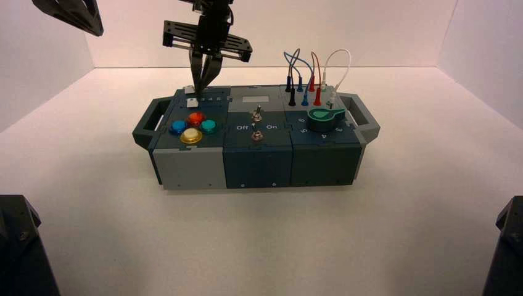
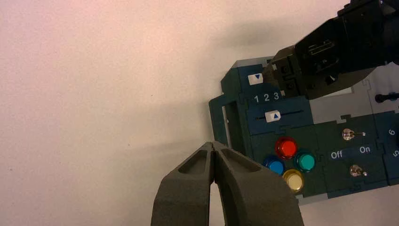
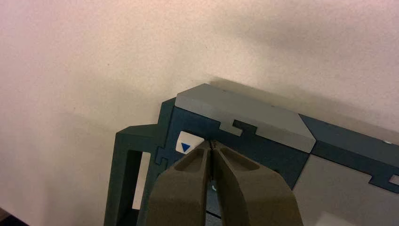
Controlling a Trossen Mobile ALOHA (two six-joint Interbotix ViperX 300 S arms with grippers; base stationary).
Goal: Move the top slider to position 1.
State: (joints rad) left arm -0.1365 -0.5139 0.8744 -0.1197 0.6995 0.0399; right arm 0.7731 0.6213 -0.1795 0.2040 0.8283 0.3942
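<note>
The top slider (image 3: 188,145) is a small white knob with a blue triangle, in the far slot of the box's left panel. It also shows as a white knob (image 1: 190,90) in the high view. In the left wrist view this knob (image 2: 255,78) stands level with the printed 1 (image 2: 256,98). My right gripper (image 3: 212,145) is shut, with its tips right beside the knob on the side toward the box's middle. From above, the right gripper (image 1: 201,88) points down at a tilt at the panel. My left gripper (image 2: 214,145) is shut on nothing and hovers high off the box's left end.
The other slider's white knob (image 2: 273,116) sits in the near slot. Red (image 1: 196,118), blue (image 1: 178,127), teal (image 1: 208,126) and yellow (image 1: 191,136) buttons lie in front of it. Two toggle switches (image 1: 256,115), a green knob (image 1: 325,117) and plugged wires (image 1: 308,77) fill the box's middle and right.
</note>
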